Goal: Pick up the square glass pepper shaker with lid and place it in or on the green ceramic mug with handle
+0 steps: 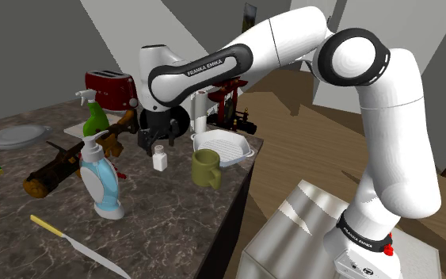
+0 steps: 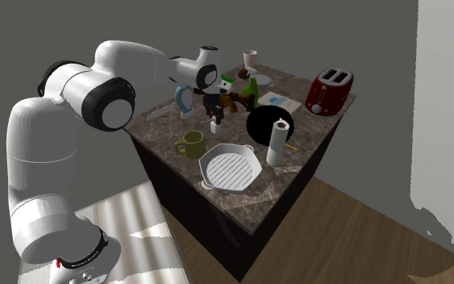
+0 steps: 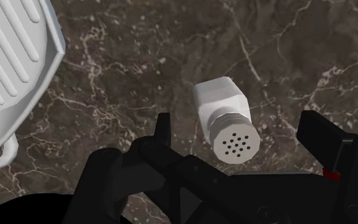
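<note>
1. My pincer (image 3: 237, 122) is released. The jaws stand wide, one on each side of the pepper shaker (image 3: 220, 102), and neither touches it. Nothing is held.
2. The shaker stands upright on the dark marble counter (image 3: 139, 44), directly below me, and I'm looking down on its perforated lid (image 3: 235, 142). It sits roughly midway between the fingers.
3. Step in hand, as I judge it: drop a little more, then close.
4. Risk: the body is square and looks slightly turned against my closing line. If the pads land on corners instead of flats, it could twist out or tip.
5. Risk: it's a small, smooth-looking body. Gripping high on the lid could let it pivot or slip during the lift.
6. The green mug (image 1: 207, 168) is next out, near me on the side toward my stand, with its mouth up.
7. Risk: the mouth looks tight for the shaker. An off-centre release could catch the rim and leave the shaker on the counter.
8. Risk: the mug sits close to the counter edge. A knock from me on the way in could push it off.
9. The white ribbed dish (image 1: 224, 147) is just beside the mug. A low carry could clip its rim or handle.
10. The red toaster (image 1: 108, 89) is well behind me and out of the path.
</note>
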`<state>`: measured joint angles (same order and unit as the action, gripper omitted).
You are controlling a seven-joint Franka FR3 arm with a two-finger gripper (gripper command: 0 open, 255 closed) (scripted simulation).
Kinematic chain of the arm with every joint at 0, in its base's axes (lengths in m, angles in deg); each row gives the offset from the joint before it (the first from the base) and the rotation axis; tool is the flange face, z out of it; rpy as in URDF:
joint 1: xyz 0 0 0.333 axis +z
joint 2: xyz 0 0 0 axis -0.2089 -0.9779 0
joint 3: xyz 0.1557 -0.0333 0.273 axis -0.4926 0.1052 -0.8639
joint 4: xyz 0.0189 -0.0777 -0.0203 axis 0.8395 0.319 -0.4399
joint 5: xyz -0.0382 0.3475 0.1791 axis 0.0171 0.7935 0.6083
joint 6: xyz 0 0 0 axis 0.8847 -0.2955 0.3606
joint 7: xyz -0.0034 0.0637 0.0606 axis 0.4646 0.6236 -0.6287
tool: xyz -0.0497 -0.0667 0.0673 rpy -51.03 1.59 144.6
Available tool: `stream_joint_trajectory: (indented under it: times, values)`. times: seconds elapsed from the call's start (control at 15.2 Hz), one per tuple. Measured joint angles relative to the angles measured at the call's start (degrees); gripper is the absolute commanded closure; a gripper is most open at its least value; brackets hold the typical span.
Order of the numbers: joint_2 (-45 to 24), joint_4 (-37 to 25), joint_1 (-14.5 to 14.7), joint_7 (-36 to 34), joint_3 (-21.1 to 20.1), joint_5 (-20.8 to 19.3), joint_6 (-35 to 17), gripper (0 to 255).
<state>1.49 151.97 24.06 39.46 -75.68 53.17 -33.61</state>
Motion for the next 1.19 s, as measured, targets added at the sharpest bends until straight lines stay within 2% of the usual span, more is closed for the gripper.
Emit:
stream_joint_trajectory:
  times: [0.66,1.19]
  values:
    - [0.01,-0.01,-0.01,0.0,0.01,-0.01,0.0,255]
    - [1.78,-2.83,-0.02,0.29,-0.31,0.55,4.53,255]
